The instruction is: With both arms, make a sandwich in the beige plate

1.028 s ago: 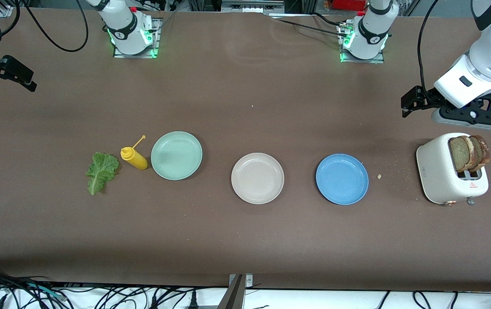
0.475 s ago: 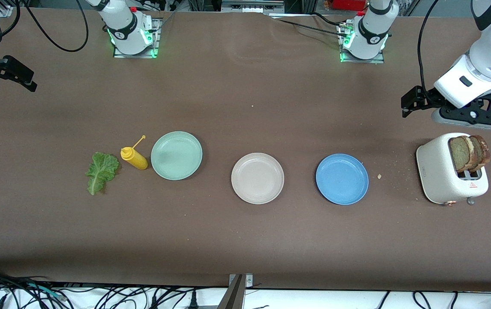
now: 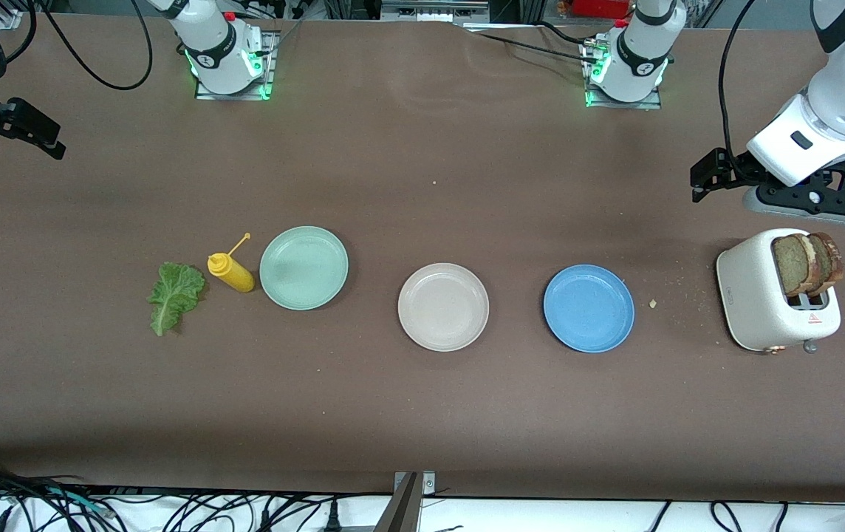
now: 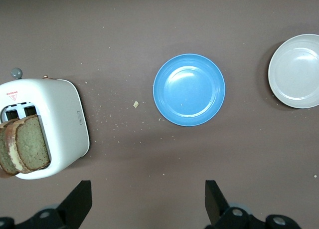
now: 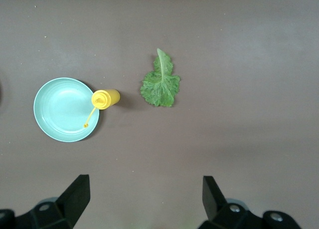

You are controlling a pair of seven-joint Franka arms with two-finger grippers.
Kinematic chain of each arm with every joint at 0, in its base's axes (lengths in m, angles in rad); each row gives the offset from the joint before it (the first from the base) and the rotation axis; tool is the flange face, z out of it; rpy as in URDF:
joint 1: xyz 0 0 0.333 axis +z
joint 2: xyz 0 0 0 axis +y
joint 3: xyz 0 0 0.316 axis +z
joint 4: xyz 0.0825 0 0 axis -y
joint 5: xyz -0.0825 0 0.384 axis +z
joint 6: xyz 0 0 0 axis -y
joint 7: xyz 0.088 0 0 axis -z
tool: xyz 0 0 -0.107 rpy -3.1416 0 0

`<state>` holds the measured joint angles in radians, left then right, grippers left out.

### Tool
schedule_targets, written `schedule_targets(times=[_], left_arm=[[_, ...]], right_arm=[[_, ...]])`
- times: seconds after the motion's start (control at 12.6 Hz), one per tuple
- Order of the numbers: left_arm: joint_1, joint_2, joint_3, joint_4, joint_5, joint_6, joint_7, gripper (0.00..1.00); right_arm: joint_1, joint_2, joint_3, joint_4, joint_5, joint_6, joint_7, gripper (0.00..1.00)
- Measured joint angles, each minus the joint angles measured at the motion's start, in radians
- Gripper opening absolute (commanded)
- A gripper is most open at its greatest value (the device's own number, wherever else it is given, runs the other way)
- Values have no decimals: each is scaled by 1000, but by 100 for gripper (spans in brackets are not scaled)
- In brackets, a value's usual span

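The beige plate [image 3: 443,307] [image 4: 297,71] lies bare mid-table, between a mint-green plate [image 3: 303,267] [image 5: 65,109] and a blue plate [image 3: 589,308] [image 4: 189,89]. Two toast slices [image 3: 806,264] [image 4: 25,151] stand up out of a white toaster [image 3: 755,295] [image 4: 60,119] at the left arm's end. A green lettuce leaf [image 3: 173,295] [image 5: 161,84] lies flat on the table at the right arm's end. My left gripper [image 3: 810,201] [image 4: 148,204] hangs open over the table beside the toaster, holding nothing. My right gripper [image 5: 144,201] is open and empty, high over the table's right-arm end.
A yellow mustard bottle [image 3: 230,272] [image 5: 105,99] stands upright between the lettuce and the mint-green plate, its nozzle over that plate's rim. Crumbs [image 3: 653,303] are scattered between the blue plate and the toaster. Cables run along the table's front edge.
The right arm's hand has shifted very slightly at the table's end. Nothing else has moved, and both grippers stay open.
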<state>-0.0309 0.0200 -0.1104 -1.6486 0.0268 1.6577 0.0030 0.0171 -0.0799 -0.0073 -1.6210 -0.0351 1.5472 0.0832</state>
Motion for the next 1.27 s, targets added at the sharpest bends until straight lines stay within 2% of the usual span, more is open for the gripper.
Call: schedule_targets(times=[1.27], left_arm=[[0, 0, 1, 0, 0, 0, 0, 100]], right_arm=[[5, 17, 8, 0, 0, 3, 0, 100]])
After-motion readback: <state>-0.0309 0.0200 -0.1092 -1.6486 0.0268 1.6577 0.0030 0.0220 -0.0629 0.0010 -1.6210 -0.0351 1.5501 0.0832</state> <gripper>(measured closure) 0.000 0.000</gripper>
